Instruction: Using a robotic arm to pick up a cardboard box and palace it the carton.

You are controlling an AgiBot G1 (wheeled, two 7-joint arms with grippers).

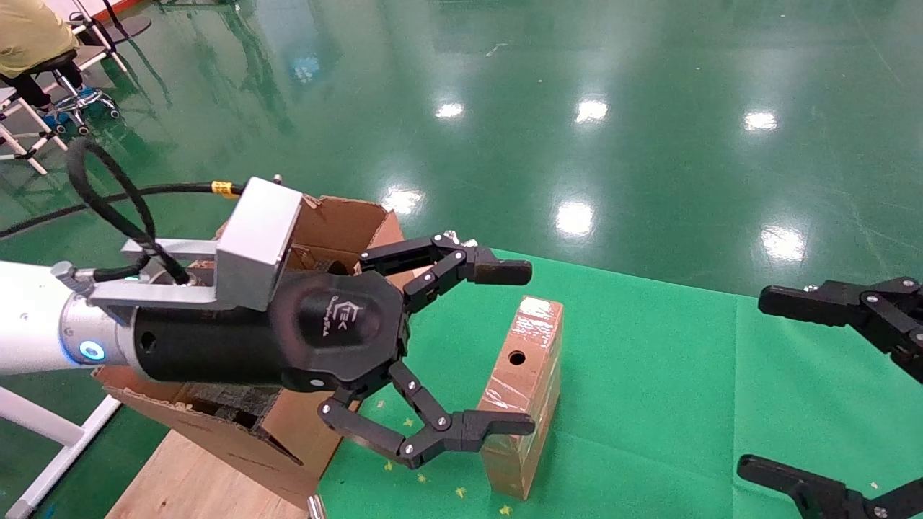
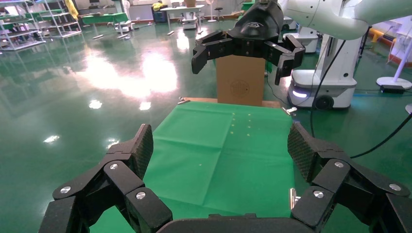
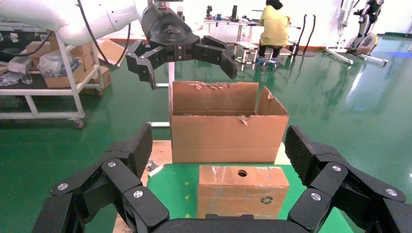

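The cardboard box [image 1: 525,393] stands on edge on the green cloth [image 1: 649,375], near the cloth's left edge and just beside the carton [image 3: 226,127], its narrow taped top face with the round hole up and the broad side turned toward the right arm. It is a slim brown slab wrapped in glossy clear tape, with a small recycling mark [image 3: 266,199] low on the same broad side. Judged from its build, it should be light and fairly stiff, though the tape will make the faces slippery, and standing on edge it could tip if nudged from the side. The soundest hold appears to be across the two broad faces, near the upper half, with the pads square to the tape. The left gripper [image 1: 476,353] on the white robotic arm hangs over the carton's near wall with its fingers spread wide, one fingertip [image 1: 505,272] above and beyond the box, the other [image 1: 505,425] down by its near end; it holds nothing, and whether that lower tip touches the box cannot be told. The right gripper [image 1: 822,389] sits at the cloth's right edge, well apart from the box, also spread wide and empty. The carton is open, flaps ragged, with dark packing visible inside.
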